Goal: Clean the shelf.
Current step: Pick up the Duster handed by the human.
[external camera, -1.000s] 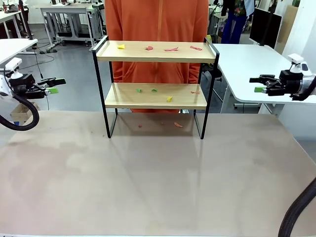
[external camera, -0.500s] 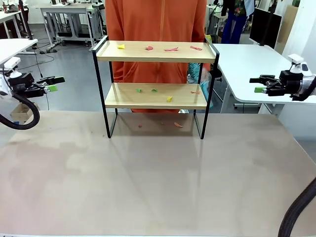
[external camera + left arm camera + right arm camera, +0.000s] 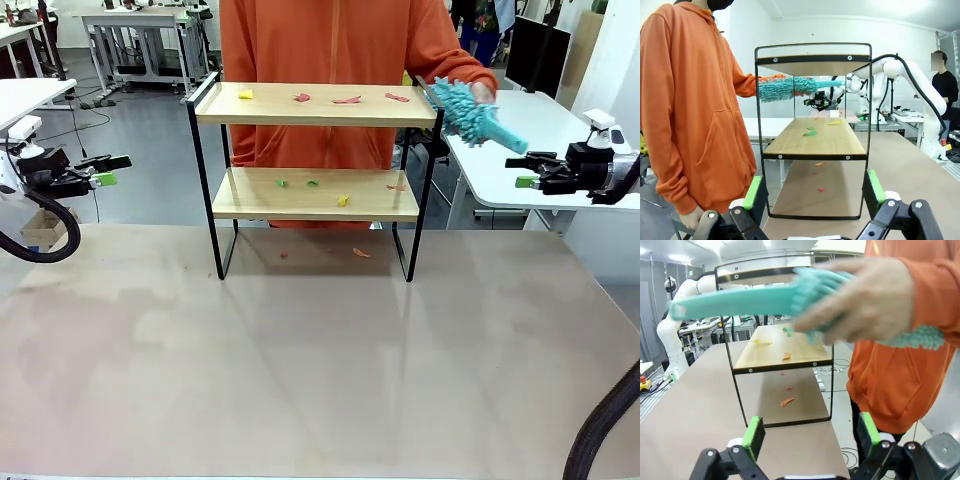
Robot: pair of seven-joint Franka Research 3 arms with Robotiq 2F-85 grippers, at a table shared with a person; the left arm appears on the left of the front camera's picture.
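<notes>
person's hand (image 3: 860,300) holds teal duster (image 3: 470,112) at shelf (image 3: 315,105) top right corner; coloured scraps (image 3: 347,100) on both boards. left gripper (image 3: 112,171), right gripper (image 3: 520,171) at sides, fingers wide, empty.

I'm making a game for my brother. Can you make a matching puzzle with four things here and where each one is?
Things: 1 duster; 2 green scraps; 3 long red scrap; 4 left gripper.
Places: A shelf's top board; B shelf's lower board; C out at the left, open; D person's hand.
Pairs: 1-D, 2-B, 3-A, 4-C.
</notes>
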